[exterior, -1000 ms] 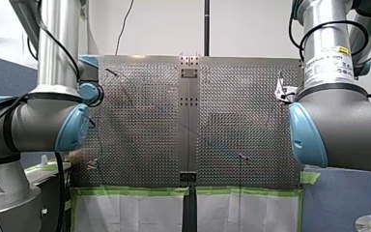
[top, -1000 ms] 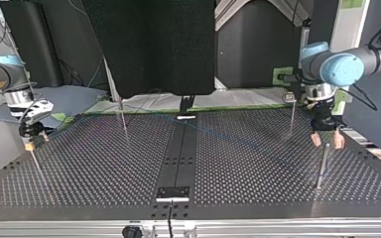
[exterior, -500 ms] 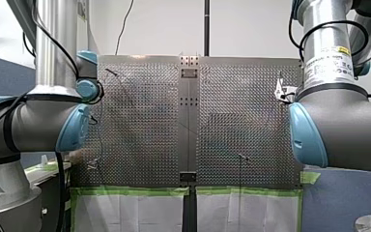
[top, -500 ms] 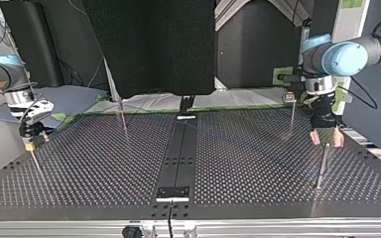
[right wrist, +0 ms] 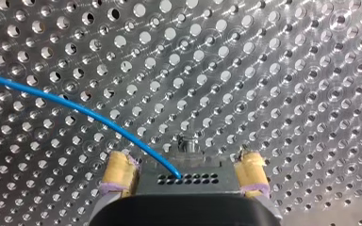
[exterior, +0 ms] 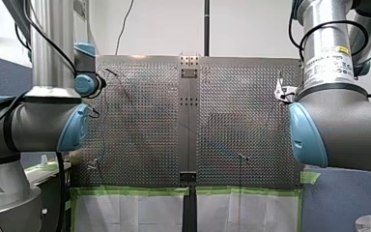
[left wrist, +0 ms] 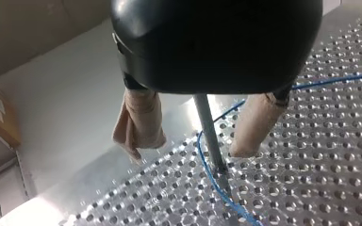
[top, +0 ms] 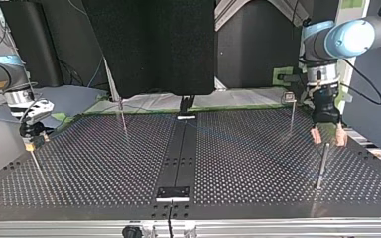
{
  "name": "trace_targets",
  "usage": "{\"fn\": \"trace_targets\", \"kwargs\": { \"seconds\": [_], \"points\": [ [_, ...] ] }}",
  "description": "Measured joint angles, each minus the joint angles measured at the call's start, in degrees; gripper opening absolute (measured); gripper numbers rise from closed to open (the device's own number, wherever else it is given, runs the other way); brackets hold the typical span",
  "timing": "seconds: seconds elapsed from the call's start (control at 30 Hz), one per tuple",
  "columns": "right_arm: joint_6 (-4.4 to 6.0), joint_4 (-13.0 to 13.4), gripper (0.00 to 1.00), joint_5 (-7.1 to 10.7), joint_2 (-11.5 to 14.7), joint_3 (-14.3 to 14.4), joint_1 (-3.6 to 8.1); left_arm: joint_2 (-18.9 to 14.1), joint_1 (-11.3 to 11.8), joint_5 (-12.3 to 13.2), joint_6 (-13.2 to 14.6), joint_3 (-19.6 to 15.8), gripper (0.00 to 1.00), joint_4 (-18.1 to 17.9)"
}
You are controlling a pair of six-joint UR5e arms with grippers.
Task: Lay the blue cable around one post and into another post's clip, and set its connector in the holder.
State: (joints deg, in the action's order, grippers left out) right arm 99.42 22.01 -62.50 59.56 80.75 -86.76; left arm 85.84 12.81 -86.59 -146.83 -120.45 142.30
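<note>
Our left pincer (left wrist: 188, 149) stands wide open with nothing in its grasp. Its two beige pads (left wrist: 139, 120) hang on either side of an upright metal post (left wrist: 207, 125) and do not appear to touch it. The blue cable (left wrist: 206, 169) lies on the perforated counter (left wrist: 311, 179), curves around the base of that post, and runs off past one pad across the holes. In the top view this pincer hovers at the right, just above the post's tip and near the counter's side edge.

Our right pincer (right wrist: 185, 165) is closed on the dark connector (right wrist: 188, 181), which fills the gap between its yellow pads (right wrist: 119, 172). The cable's end meets the connector's face beside two rows of small holes. From there the cable arcs away over the counter, past one pad. Just ahead of the connector a small metal stud (right wrist: 187, 141) sits on the counter. In the top view this pincer is at the left, low over the counter's corner.

Farther out in the top view, a thin post (top: 291, 116) rises at the far side on the right and a second thin post (top: 123, 118) on the left. A faint blue line of cable crosses the dark centre strip (top: 178, 158) between them.
</note>
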Motion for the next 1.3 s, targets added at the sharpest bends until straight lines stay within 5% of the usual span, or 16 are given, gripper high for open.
{"fn": "trace_targets", "kwargs": {
  "seconds": [0.5, 0.93, 1.3],
  "points": [
    [0.00, -0.1, 0.99, -0.05, 0.0, 0.0, -0.19, -1.4, 0.5, -4.8, 8.2, 0.9, 1.00, 7.6],
    [0.00, 0.0, 0.99, -0.24, 0.0, 0.0, -0.08, -7.4, 0.6, -12.0, 15.8, 7.8, 1.00, 15.3],
    [0.00, 0.2, 0.99, -0.26, 0.0, 0.0, 0.08, -8.5, -0.1, -8.1, 22.2, 14.2, 1.00, 21.7]
  ]
}}
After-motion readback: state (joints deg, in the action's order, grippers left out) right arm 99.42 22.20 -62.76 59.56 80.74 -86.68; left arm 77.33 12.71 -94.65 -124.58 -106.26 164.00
